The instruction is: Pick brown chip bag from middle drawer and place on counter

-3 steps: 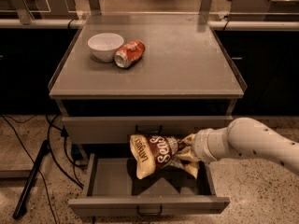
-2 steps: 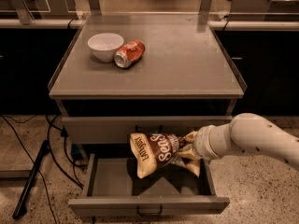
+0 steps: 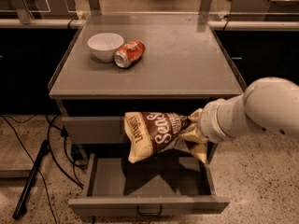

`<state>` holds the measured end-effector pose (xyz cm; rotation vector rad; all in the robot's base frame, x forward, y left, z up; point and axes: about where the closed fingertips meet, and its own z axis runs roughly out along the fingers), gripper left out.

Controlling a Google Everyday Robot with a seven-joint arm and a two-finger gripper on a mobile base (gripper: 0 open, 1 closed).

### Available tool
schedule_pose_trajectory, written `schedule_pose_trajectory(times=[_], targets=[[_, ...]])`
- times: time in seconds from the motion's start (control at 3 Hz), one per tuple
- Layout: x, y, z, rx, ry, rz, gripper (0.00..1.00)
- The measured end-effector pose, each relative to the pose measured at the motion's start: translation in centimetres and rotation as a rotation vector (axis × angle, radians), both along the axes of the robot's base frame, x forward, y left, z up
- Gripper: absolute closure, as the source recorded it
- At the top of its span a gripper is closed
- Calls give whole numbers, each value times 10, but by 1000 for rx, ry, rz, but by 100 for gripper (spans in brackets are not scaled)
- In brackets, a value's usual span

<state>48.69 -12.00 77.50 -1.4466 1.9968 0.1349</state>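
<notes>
The brown chip bag [image 3: 156, 133], dark brown with cream ends and white script, hangs in the air above the open middle drawer [image 3: 149, 205], level with the closed drawer above it. My gripper [image 3: 190, 130] reaches in from the right on a white arm and is shut on the bag's right end, which mostly hides the fingers. The drawer is pulled out and its grey floor shows below the bag. The grey counter [image 3: 182, 64] lies above and behind the bag.
A white bowl [image 3: 105, 45] and a crushed orange-red soda can [image 3: 129, 53] lie at the counter's back left. The closed upper drawer [image 3: 91, 129] is behind the bag. Cables and a dark stand [image 3: 30, 185] lie on the floor to the left.
The arm has risen a little and carried the bag upward, from just above the drawer opening to the height of the upper drawer's front.
</notes>
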Motion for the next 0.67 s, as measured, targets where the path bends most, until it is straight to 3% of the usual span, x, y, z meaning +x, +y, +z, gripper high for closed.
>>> schedule_pose_trajectory(times=[0.33, 0.67], targets=[[11, 18, 101, -71, -102, 20, 100], [11, 18, 98, -71, -100, 19, 100]])
